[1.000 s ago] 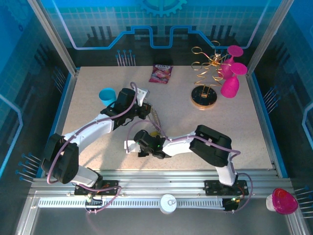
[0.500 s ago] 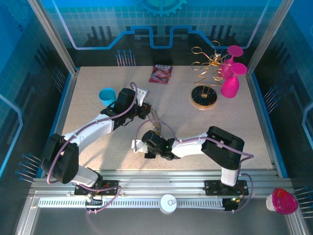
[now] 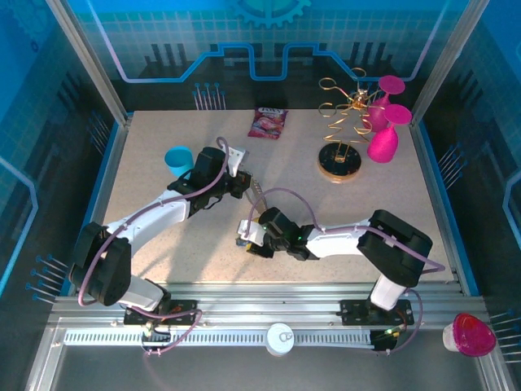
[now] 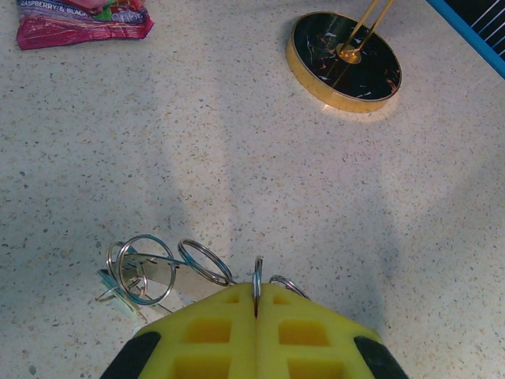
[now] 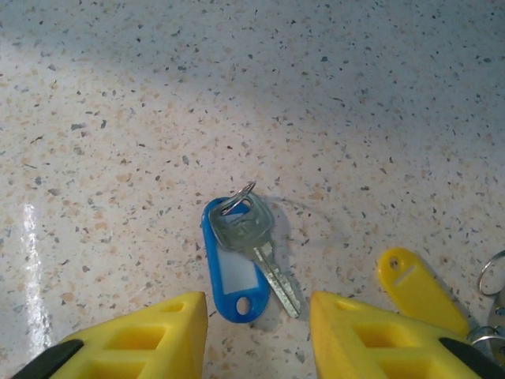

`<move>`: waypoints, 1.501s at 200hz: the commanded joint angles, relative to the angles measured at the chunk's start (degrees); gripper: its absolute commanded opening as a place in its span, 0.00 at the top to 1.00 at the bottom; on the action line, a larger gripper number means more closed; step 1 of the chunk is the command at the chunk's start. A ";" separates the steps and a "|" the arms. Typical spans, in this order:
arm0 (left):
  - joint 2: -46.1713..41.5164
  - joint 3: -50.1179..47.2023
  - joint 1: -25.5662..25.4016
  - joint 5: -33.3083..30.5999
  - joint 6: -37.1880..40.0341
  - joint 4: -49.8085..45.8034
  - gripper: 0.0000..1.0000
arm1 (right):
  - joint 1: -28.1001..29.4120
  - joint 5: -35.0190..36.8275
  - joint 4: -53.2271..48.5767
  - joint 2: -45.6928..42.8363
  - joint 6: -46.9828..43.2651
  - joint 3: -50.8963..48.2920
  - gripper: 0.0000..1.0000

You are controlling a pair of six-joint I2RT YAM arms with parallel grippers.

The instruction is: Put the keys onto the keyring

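The left tool (image 4: 256, 298) has its yellow fingers pressed together, clamped on one thin silvery ring of the keyring (image 4: 257, 275). The keyring looks like a string of linked metal rings. The rest of it hangs from the fingers, well above the speckled bench (image 4: 237, 142). In the top view this tool (image 3: 244, 182) sits near the middle of the bench, with the ring string trailing from it toward the near side.

The right tool (image 5: 255, 317) hangs low over the bench with its fingers apart and nothing between them. Just beyond the gap lies a silver key (image 5: 251, 234) on a blue tag (image 5: 233, 276), flat on the surface with a small ring through its head. A yellow tag (image 5: 417, 290) lies to the right of it, close to more rings at the frame edge. In the top view the right tool (image 3: 247, 237) is just near of the left one.

Farther back stand a blue cup (image 3: 178, 158), a pink snack packet (image 3: 269, 122), and a gold wire rack (image 3: 340, 130) with pink glasses (image 3: 383, 140) beside it.
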 commanded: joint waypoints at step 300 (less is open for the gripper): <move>-2.45 -1.59 0.01 -1.05 0.86 1.82 1.00 | 3.21 4.43 -17.91 11.51 54.29 19.20 0.75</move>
